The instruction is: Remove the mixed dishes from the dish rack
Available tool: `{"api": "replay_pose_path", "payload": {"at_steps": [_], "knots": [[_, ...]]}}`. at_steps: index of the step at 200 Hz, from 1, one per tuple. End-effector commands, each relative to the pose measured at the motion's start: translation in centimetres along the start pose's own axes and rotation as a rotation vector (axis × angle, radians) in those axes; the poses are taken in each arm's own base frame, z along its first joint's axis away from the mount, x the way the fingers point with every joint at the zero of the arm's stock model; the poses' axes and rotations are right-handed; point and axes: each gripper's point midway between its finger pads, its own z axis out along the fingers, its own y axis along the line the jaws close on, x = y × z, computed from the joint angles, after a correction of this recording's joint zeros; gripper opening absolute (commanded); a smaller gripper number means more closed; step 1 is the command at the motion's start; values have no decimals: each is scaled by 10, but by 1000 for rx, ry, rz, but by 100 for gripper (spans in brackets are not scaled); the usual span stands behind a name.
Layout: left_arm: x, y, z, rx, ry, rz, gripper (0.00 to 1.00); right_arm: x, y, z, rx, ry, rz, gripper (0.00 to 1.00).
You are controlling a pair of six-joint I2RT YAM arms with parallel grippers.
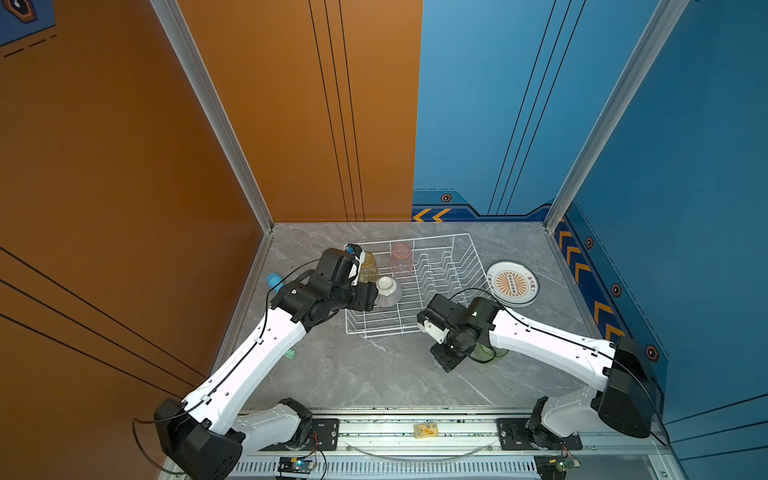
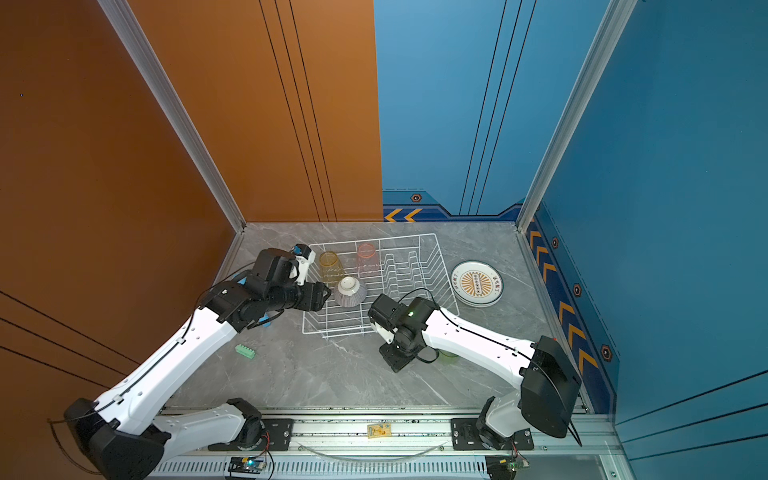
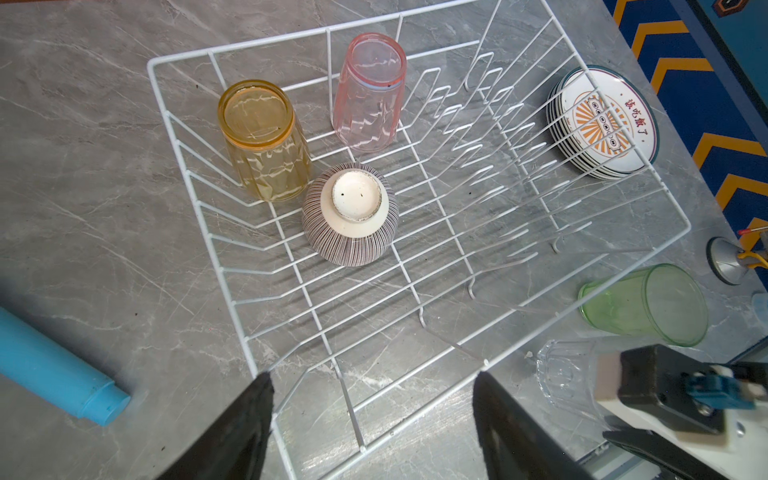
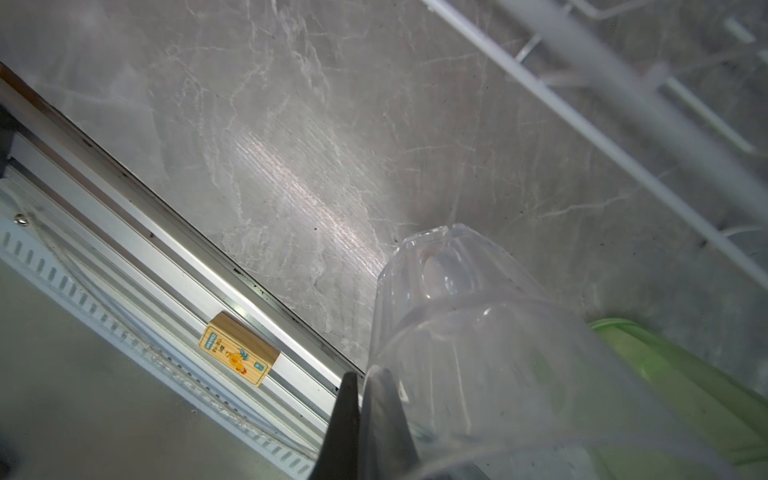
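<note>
The white wire dish rack (image 1: 382, 333) (image 2: 332, 333) (image 3: 328, 30) sits mid-table. Inside it a yellow tumbler (image 2: 330, 266) (image 3: 264, 141), a pink tumbler (image 1: 401, 257) (image 3: 370, 91) and the striped bowl (image 1: 388, 291) (image 3: 351, 216) all stand upside down. My left gripper (image 3: 372, 376) (image 2: 324, 295) hangs open over the rack's left side, next to the bowl, holding nothing. My right gripper (image 4: 361, 374) (image 1: 446, 359) is shut on the wall of the clear tumbler (image 4: 478, 332) (image 3: 565, 374), low by the rack's front right corner. A green tumbler (image 3: 648, 305) (image 4: 685, 395) is right beside it.
A stack of plates (image 1: 512, 283) (image 3: 602, 124) lies on the table right of the rack. A light-blue cylinder (image 1: 274, 281) (image 3: 54, 365) and a small green block (image 2: 245, 351) lie left of it. A wooden block (image 4: 239, 349) rests on the front rail. Walls enclose three sides.
</note>
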Motion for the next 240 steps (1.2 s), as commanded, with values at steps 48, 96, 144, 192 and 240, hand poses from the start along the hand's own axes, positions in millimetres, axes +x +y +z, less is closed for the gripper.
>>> {"api": "replay_pose_path", "payload": {"at_steps": [48, 96, 144, 192, 240], "knots": [[3, 1, 1, -20, 25, 29, 77, 14, -30, 19, 94, 101, 22, 0], [4, 0, 3, -24, 39, 39, 77, 17, -41, 27, 116, 132, 40, 0], [4, -1, 3, -24, 45, 45, 77, 16, -51, 31, 143, 148, 49, 0], [5, -2, 5, -23, 54, 48, 77, 16, -53, 35, 145, 163, 45, 0], [8, 0, 10, -42, 78, 56, 77, 16, -54, 40, 149, 186, 42, 0]]}}
